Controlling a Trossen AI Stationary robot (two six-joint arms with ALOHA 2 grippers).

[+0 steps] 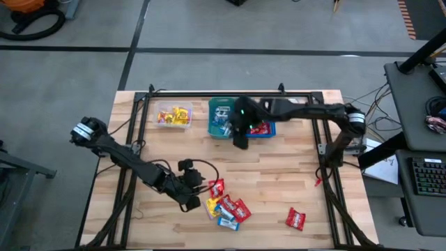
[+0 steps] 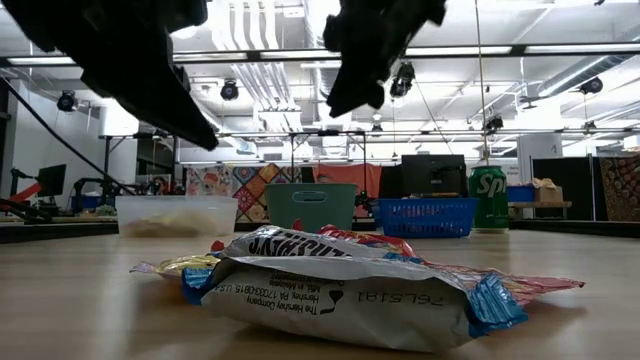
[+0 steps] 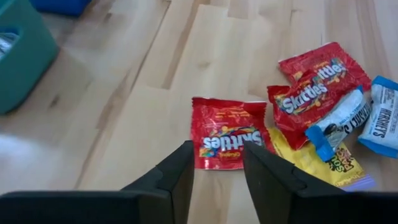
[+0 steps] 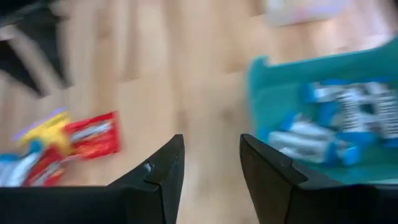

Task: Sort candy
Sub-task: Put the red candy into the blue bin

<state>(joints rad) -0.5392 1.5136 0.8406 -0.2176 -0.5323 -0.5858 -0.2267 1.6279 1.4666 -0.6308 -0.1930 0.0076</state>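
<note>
The pale wooden plank surface (image 1: 279, 181) carries three small bins along its far edge: a clear plastic bin (image 1: 173, 116) with yellow packets, a teal bin (image 1: 221, 117) with blue-and-white packets, and a blue mesh basket (image 1: 263, 129) with red ones. A green drink can (image 2: 488, 198) stands beside the basket.

The right arm stretches across from the right side, bent at the elbow, its right gripper (image 4: 210, 163) hanging above the front edge of the teal bin, jaws parted and holding nothing.

The left arm reaches in low from the left edge, angled down toward the near middle. Its left gripper (image 3: 216, 165) sits just short of a flat, shiny red candy packet (image 3: 229, 132), jaws apart and empty.

The loose candy (image 1: 226, 204) lies in a crinkled heap near the front: red, yellow and blue-white wrappers overlapping. One red packet (image 1: 295, 219) lies apart to the right.
</note>
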